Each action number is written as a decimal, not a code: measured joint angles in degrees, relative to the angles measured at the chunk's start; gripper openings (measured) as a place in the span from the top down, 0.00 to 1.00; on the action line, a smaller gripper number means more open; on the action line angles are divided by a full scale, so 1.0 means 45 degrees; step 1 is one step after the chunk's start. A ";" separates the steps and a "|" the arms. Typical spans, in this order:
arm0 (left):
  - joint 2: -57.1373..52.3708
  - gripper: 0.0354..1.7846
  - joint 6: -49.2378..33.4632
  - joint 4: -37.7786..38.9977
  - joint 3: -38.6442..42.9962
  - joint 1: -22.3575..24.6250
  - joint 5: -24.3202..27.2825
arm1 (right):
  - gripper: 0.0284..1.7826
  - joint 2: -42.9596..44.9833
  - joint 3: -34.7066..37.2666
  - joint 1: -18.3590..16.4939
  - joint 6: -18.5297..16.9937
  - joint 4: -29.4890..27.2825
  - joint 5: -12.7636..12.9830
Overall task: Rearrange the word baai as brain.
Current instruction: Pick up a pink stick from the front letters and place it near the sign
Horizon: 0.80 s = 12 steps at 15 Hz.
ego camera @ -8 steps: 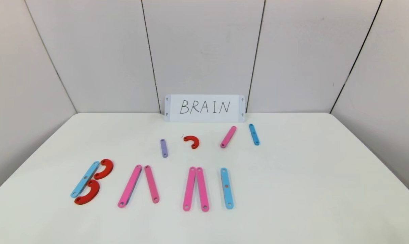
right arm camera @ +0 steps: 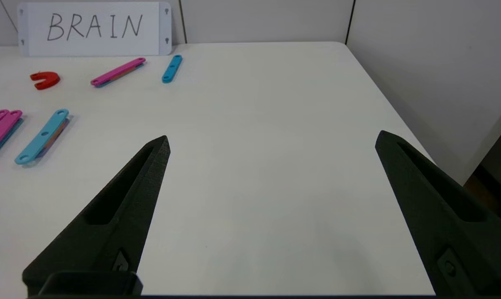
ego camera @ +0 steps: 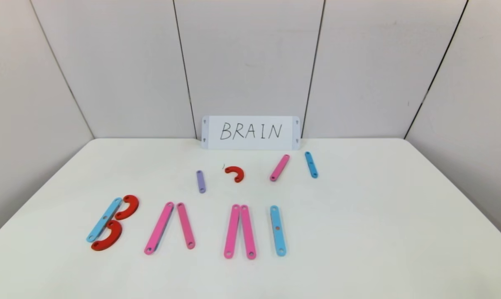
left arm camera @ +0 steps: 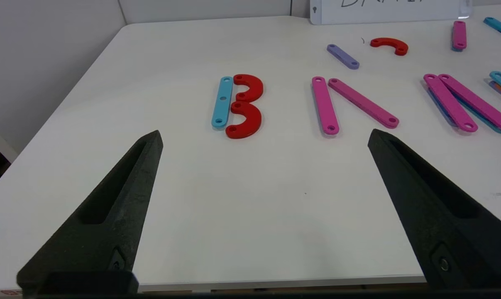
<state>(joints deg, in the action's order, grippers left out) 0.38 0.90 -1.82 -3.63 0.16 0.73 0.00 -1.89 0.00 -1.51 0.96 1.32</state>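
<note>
The word lies in a row near the table's front. Its B is a blue strip [ego camera: 104, 219] with two red half-rings [ego camera: 128, 207]. Then come two pink strips [ego camera: 159, 228] meeting at the top, two pink strips [ego camera: 240, 231] side by side, and a blue strip [ego camera: 277, 230]. Spare pieces lie behind: a purple strip [ego camera: 201, 181], a red half-ring [ego camera: 235, 173], a pink strip [ego camera: 279, 167] and a short blue strip [ego camera: 311, 164]. My left gripper [left arm camera: 265, 137] is open and empty, short of the B [left arm camera: 238, 106]. My right gripper [right arm camera: 272, 139] is open and empty over bare table, right of the blue strip [right arm camera: 41, 136]. Neither gripper shows in the head view.
A white card [ego camera: 250, 132] with handwritten BRAIN stands against the back wall. The white table [ego camera: 379, 216] has rounded far corners and grey wall panels behind and at both sides. Its front edge [left arm camera: 275, 280] lies just under my left gripper.
</note>
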 joint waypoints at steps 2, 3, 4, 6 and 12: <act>0.0431 0.03 -0.0014 -0.0274 -0.0864 -0.0014 0.0000 | 0.03 -0.0138 -0.0962 0.0000 0.0000 -0.0263 -0.0122; 0.0815 0.03 -0.0024 -0.0317 -0.1330 -0.0014 -0.0011 | 0.03 -0.0398 -0.1558 0.0000 0.0000 -0.0366 -0.0152; 0.1325 0.03 -0.0019 -0.0325 -0.1910 -0.0014 -0.0005 | 0.03 -0.0788 -0.2232 0.0000 -0.0005 -0.0396 -0.0171; 0.2471 0.03 -0.0030 -0.0347 -0.3216 -0.0019 0.0024 | 0.03 -0.1929 -0.3841 0.0005 -0.0005 -0.0471 -0.0244; 0.7117 0.03 0.0111 -0.0962 -0.7285 -0.0005 0.0095 | 0.03 -0.6903 -0.8076 0.0022 -0.0011 -0.0536 -0.0672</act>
<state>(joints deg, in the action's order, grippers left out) 32.40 1.40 -6.14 -36.41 0.13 1.16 -31.06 -38.23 0.10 -1.56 -1.45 -1.71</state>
